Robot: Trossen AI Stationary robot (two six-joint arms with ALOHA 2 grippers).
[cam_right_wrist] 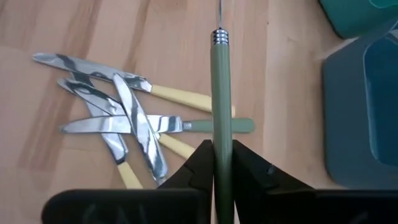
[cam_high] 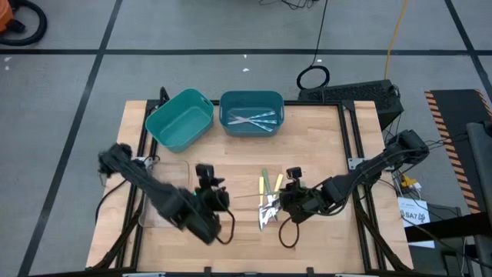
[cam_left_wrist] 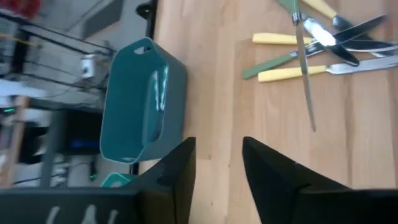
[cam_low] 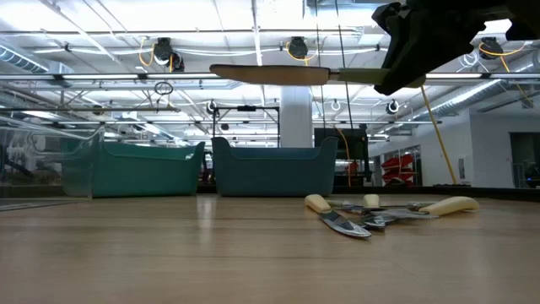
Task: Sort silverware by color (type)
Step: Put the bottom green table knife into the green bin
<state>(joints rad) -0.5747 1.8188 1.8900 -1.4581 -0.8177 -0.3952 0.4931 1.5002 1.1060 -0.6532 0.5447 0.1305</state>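
My right gripper (cam_right_wrist: 222,149) is shut on a green-handled knife (cam_low: 270,74), high above the table. Below it lies a pile of silverware (cam_high: 267,204): several knives with yellow handles and two with green handles (cam_right_wrist: 217,126), flat on the wood and crossing one another. The right teal bin (cam_high: 251,114) holds light-blue pieces (cam_high: 252,119). The left teal bin (cam_high: 181,119) stands beside it. My left gripper (cam_left_wrist: 217,149) is open with nothing between its fingers, left of the pile (cam_left_wrist: 323,56). My right gripper pinches the knife's green handle (cam_right_wrist: 221,134) between its two fingers. The handle lies along the fingers and sticks out ahead of them, with the blade (cam_low: 270,74) beyond it. The knife is level and lifted clear above the pile.
A clear tray (cam_high: 165,192) lies under my left arm near the table's left edge. The two bins stand at the far edge. Bare wood (cam_high: 323,146) lies between the bins and the pile, and at the right.
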